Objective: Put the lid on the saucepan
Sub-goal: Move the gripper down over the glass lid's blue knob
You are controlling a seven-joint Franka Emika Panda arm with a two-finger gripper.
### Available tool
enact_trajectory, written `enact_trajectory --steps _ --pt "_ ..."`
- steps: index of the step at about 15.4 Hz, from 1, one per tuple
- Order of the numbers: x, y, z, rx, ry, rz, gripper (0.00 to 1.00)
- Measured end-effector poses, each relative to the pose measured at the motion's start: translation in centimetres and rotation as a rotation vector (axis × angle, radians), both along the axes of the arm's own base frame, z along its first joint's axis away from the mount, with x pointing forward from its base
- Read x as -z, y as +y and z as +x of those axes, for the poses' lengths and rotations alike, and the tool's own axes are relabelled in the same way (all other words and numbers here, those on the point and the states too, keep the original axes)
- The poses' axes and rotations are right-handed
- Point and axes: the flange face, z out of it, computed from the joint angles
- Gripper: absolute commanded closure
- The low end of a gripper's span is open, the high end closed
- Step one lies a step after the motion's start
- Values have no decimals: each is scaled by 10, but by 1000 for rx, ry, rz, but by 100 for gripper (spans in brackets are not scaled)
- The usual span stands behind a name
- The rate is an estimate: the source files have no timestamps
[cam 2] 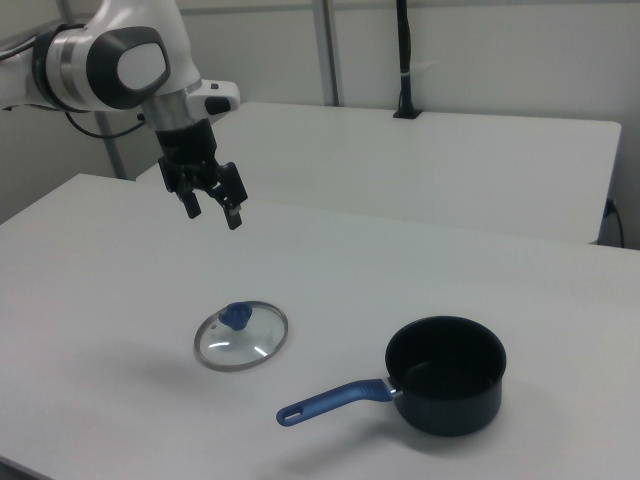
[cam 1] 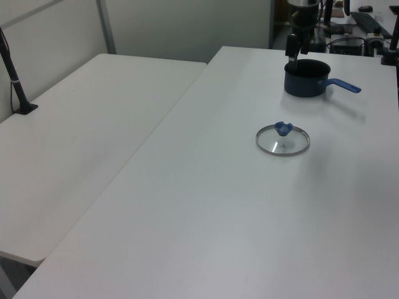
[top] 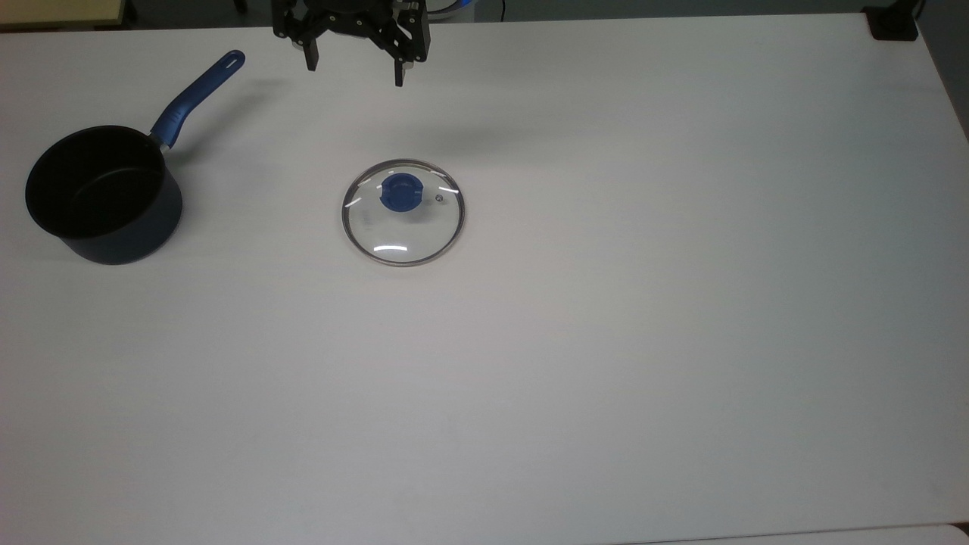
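**Q:** Where the top view is read first, what lies on the table (top: 606, 378)?

**A:** The lid (top: 403, 212) lies flat near the middle, its blue knob (top: 400, 191) upward and a small vent just to the knob's right in the top view. The saucepan (top: 104, 194) stands upright, well apart from it at the top view's left, its black inside open and its blue handle (top: 198, 98) running up and to the right. The gripper (top: 354, 70) hangs at the upper edge, jaws apart and holding nothing.

**Q:** And the left view?

**A:** The lid (cam 1: 282, 139) rests on the white table (cam 1: 187, 218), nearer the camera than the saucepan (cam 1: 306, 78), whose handle (cam 1: 341, 85) points to the left view's right. The gripper (cam 1: 296, 53) appears just before the pan's rim; its jaws cannot be judged here.

**Q:** And the right view?

**A:** The gripper (cam 2: 213, 207), fingers spread and empty, hovers above the table (cam 2: 400, 260), high up and roughly over the lid (cam 2: 241, 336). The saucepan (cam 2: 446, 388) sits to the right view's right, its handle (cam 2: 335, 400) reaching toward the lid without touching it. A second table (cam 2: 450, 160) stands behind.
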Motion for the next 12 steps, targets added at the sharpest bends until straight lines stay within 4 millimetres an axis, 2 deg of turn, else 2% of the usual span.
enact_trajectory --steps 9,12 --pt "4 0 2 0 8 -1 0" --pt "11 0 6 -1 13 -2 0"
